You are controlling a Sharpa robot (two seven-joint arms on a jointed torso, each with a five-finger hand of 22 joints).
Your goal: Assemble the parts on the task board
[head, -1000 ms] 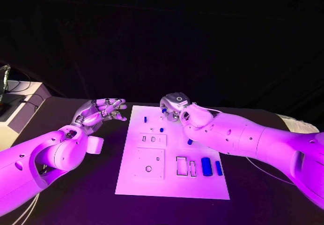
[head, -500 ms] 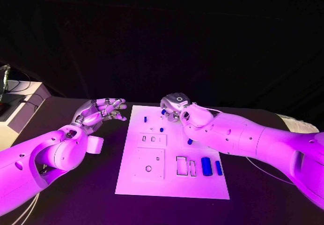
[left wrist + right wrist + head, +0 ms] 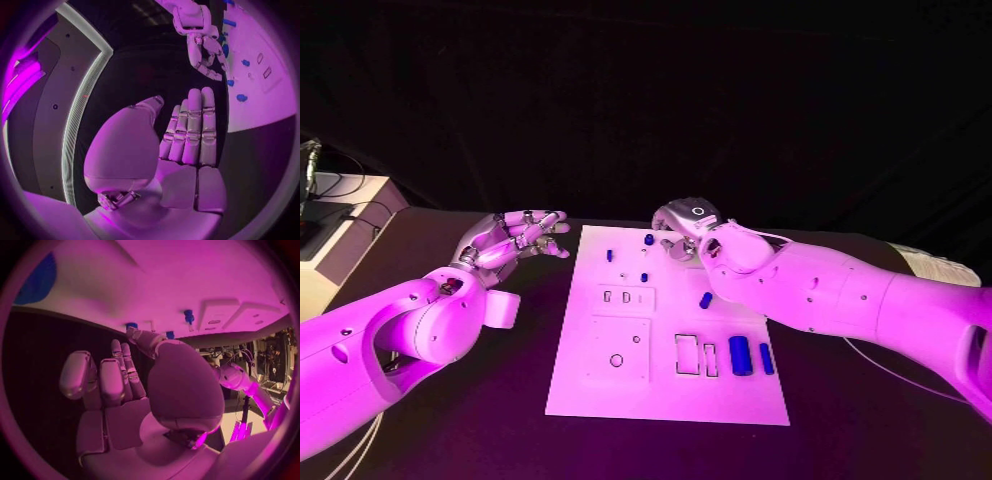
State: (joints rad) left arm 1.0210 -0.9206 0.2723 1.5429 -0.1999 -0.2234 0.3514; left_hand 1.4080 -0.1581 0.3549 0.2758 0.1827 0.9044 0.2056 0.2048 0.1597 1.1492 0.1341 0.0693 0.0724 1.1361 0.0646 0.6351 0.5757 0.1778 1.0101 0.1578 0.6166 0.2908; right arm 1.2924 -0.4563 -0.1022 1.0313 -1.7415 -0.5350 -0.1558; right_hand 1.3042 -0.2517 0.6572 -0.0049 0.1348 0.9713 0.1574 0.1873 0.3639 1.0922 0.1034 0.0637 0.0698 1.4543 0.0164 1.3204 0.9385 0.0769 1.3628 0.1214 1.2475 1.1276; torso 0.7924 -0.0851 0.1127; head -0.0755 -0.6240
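The white task board (image 3: 672,400) lies in the middle of the table. Small blue parts stand on its far half: one (image 3: 649,239) by the far edge, one (image 3: 610,255) to its left, one (image 3: 645,277) further in. A loose blue part (image 3: 705,299) lies mid-board, and two longer blue parts (image 3: 740,355) lie at the near right. My right hand (image 3: 687,232) is down at the far edge, just right of the far part (image 3: 132,325), holding nothing. My left hand (image 3: 516,238) floats left of the board, fingers loosely bent, empty. The left wrist view shows my left hand (image 3: 187,135), the right hand (image 3: 203,45) and the board (image 3: 269,100).
Raised white blocks with slots (image 3: 626,297) and a round hole (image 3: 616,360) sit on the board's left half. Rectangular recesses (image 3: 688,353) lie beside the long blue parts. A pale box (image 3: 336,215) stands off the table's far left corner.
My right hand has shifted a little to the right, leaving the far blue part standing apart from its fingers. The left hand has not moved.
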